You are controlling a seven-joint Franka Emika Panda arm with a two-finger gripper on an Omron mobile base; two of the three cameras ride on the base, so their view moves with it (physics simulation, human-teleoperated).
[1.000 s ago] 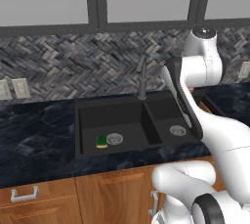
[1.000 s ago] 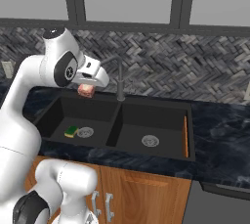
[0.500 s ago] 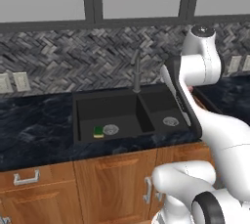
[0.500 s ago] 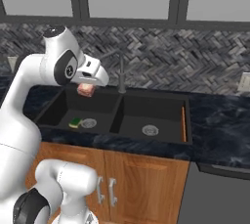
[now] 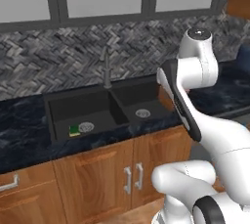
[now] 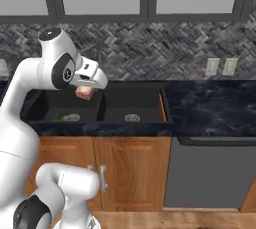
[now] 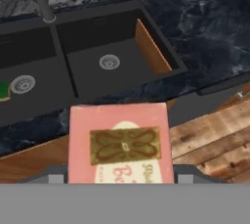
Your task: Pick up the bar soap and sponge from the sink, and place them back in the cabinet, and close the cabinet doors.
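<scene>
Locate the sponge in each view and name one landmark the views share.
Left base view: the sponge lies lower left, beside the left drain.
Right base view: far left, beside that drain.
Hand view: left edge, beside it.

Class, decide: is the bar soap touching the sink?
Apart. The right base view shows the bar soap held in the gripper above the sink.

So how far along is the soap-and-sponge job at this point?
Partly done. The soap is out of the sink and held in the gripper, raised above the basins. The sponge lies in the left basin by the drain. Left to do: put the soap in the cabinet, fetch the sponge and put it away too, then close the doors.
</scene>
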